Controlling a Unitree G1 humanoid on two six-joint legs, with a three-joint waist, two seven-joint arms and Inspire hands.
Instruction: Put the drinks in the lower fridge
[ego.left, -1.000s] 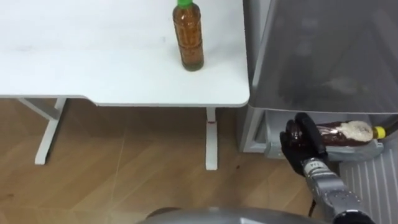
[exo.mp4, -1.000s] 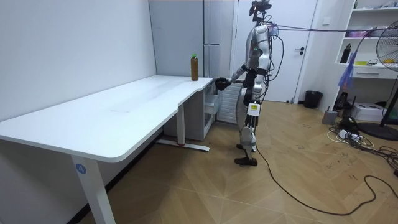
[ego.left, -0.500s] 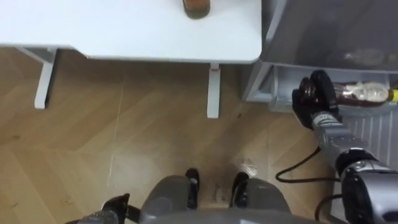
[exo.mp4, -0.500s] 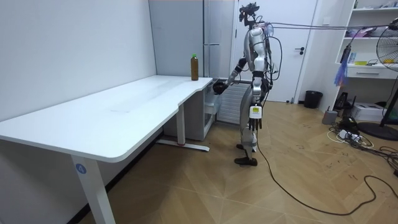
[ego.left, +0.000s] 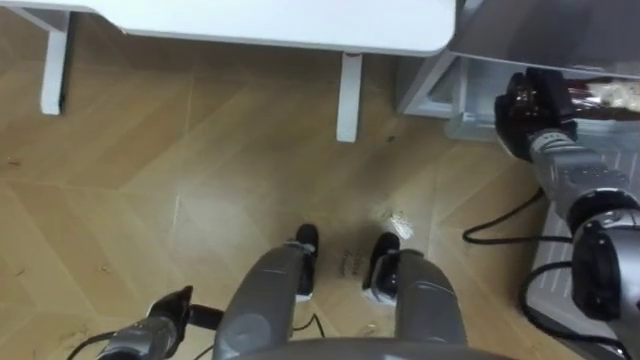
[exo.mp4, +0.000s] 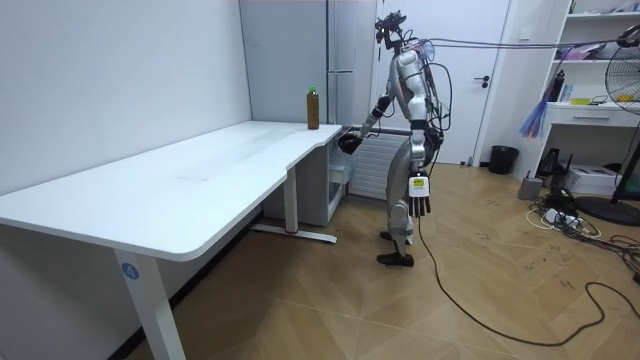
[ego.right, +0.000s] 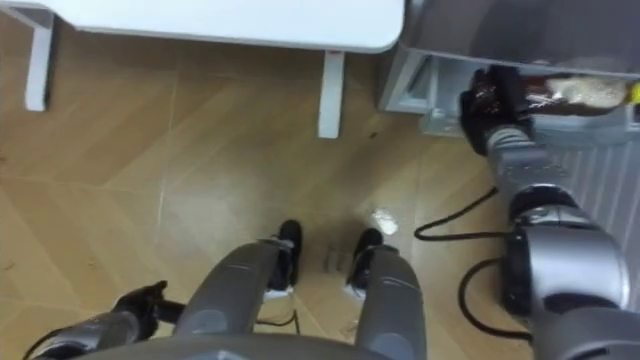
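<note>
My right hand grips the bottle by its base, so I should lay it flat in the fridge drawer before loosening.

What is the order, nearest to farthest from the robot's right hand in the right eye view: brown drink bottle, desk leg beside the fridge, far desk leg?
From the right hand:
1. brown drink bottle, in its grasp, lying in the fridge drawer.
2. desk leg beside the fridge, to its left.
3. far desk leg, at the left edge.
</note>
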